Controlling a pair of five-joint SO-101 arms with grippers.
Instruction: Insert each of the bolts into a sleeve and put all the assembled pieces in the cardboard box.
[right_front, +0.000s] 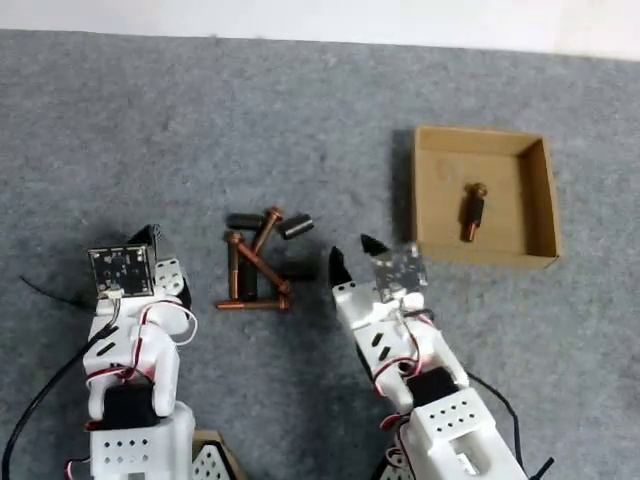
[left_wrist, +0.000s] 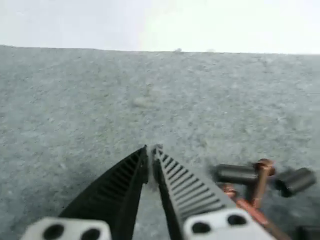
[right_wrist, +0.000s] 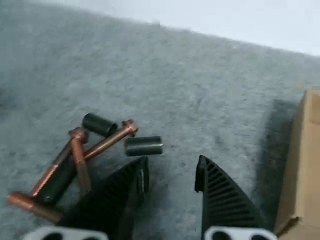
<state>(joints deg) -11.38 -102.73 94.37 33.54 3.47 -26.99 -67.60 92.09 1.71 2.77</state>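
Several copper bolts and black sleeves lie in a loose pile at the table's middle. The cardboard box sits at the right, with one bolt inside a sleeve lying in it. My right gripper stands open between the pile and the box, nothing between its fingers. In the right wrist view, the right gripper has a sleeve just beyond its fingertips. My left gripper is shut and empty, left of the pile. In the left wrist view, its tips meet, with a bolt and sleeves off to one side.
Grey felt covers the whole table. A black cable trails from the left arm's wrist camera. A small cardboard piece lies by the left arm's base at the front edge.
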